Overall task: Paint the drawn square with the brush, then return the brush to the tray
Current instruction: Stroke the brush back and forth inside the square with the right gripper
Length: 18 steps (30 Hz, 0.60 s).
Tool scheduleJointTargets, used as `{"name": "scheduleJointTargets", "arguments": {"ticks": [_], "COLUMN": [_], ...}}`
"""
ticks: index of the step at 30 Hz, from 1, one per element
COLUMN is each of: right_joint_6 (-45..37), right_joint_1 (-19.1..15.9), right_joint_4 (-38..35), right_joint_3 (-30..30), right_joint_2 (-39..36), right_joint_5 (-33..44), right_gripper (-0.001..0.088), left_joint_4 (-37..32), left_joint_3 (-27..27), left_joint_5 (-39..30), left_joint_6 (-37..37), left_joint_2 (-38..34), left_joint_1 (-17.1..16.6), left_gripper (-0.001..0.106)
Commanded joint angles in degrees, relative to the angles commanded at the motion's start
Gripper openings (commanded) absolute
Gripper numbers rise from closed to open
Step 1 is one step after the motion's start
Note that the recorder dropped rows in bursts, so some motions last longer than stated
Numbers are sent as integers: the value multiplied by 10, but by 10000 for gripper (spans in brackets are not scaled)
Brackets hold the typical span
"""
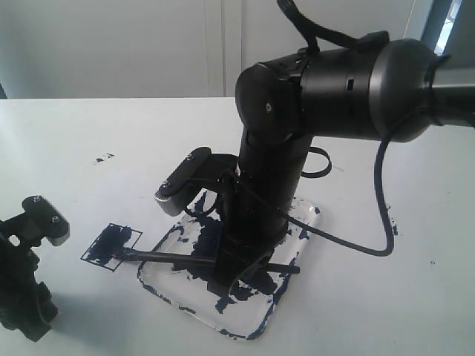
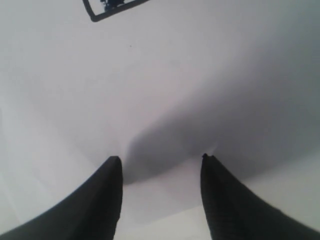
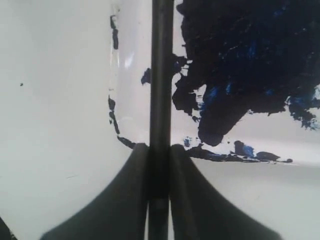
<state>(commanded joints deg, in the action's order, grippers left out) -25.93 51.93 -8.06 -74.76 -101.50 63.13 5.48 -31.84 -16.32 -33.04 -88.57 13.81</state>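
The big right arm stands over the tray, and the right gripper has both fingers clamped on the handle of the brush. The brush reaches across the tray, with its wet tip just beyond the tray's left edge on the drawn square. The left gripper hangs farther out from the tray on that same side, fingers apart over bare paper, holding nothing. I judge that painting is the step in hand, as the square is only partly blue; the next move calls for short strokes inside the outline.
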Motion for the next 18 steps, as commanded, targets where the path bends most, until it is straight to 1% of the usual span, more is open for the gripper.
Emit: {"name": "scheduleJointTargets", "arguments": {"ticks": [11, 15, 18], "right_joint_6": [-15, -15, -8], "right_joint_1": [0, 0, 0], "right_joint_4": [-12, -12, 1], "right_joint_3": [-1, -1, -1], "right_joint_2": [11, 14, 14], "right_joint_5": [17, 14, 5], "right_gripper": [0, 0, 0], "left_joint_4": [0, 0, 0], "left_joint_3": [0, 0, 0], "left_joint_5": [0, 0, 0], "left_joint_6": [0, 0, 0], "left_joint_2": [0, 0, 0], "left_joint_1": [0, 0, 0], "left_gripper": [537, 537, 537]}}
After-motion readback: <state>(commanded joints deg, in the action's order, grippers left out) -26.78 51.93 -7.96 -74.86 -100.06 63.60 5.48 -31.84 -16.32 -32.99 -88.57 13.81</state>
